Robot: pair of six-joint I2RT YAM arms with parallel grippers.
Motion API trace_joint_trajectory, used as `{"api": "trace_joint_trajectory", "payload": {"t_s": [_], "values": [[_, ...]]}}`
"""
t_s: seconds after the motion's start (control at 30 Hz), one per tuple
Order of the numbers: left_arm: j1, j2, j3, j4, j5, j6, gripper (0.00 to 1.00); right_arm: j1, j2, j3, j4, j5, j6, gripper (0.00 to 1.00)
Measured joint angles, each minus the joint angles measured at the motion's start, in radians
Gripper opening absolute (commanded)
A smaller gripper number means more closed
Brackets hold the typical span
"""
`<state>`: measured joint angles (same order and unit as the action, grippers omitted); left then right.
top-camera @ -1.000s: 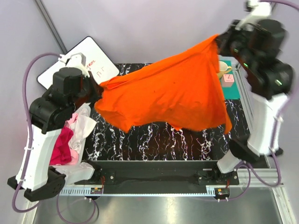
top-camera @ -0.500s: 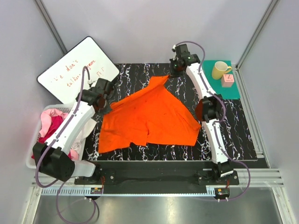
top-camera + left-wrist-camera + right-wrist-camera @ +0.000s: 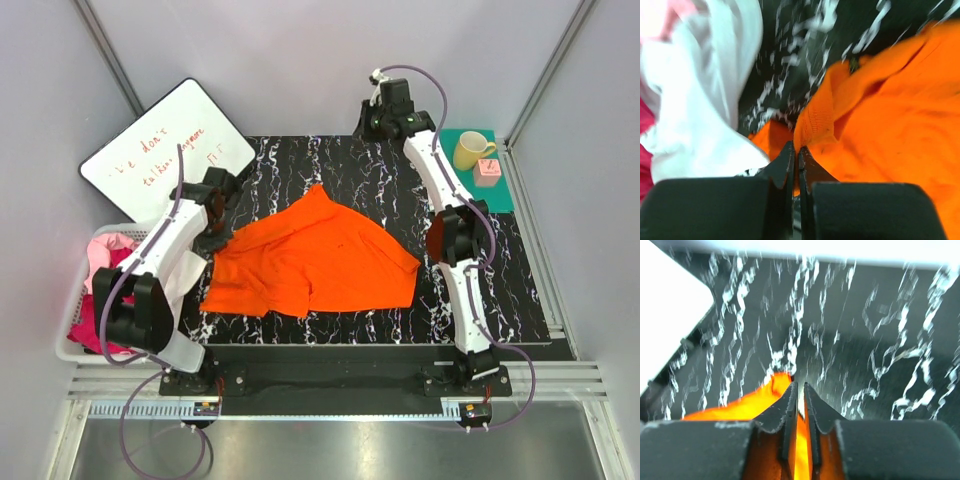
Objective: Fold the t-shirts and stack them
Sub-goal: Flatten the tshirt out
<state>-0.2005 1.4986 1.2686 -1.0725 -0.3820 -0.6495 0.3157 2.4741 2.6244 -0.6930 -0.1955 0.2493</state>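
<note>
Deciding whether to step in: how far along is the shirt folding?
Done: orange t-shirt laid out on the table, no fold yet. In hand: left tool pinches its edge. Left: folding it, then the pink shirts in the basket; no stack exists.

Whiteboard (image 3: pixel 165 150), yellow mug (image 3: pixel 470 151), possibly pink block (image 3: pixel 488 173)

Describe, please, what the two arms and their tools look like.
Both the left arm and the right arm have white, rounded links with black joint housings, and a lilac cable loops along each. The left tool and the right tool are black, each with two flat fingers tapering to thin tips.
</note>
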Motion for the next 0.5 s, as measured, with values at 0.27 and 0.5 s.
{"api": "trace_joint_trajectory", "payload": {"t_s": [0.27, 0.5], "values": [[0.000, 0.028, -0.061, -0.146, 0.117, 0.008, 0.86, 0.010, -0.072, -0.334, -0.101, -0.060, -0.005, 0.57], [0.001, -0.064, -0.016, -0.261, 0.097, 0.042, 0.99, 0.011, -0.372, -0.780, -0.172, 0.021, -0.074, 0.66]]}}
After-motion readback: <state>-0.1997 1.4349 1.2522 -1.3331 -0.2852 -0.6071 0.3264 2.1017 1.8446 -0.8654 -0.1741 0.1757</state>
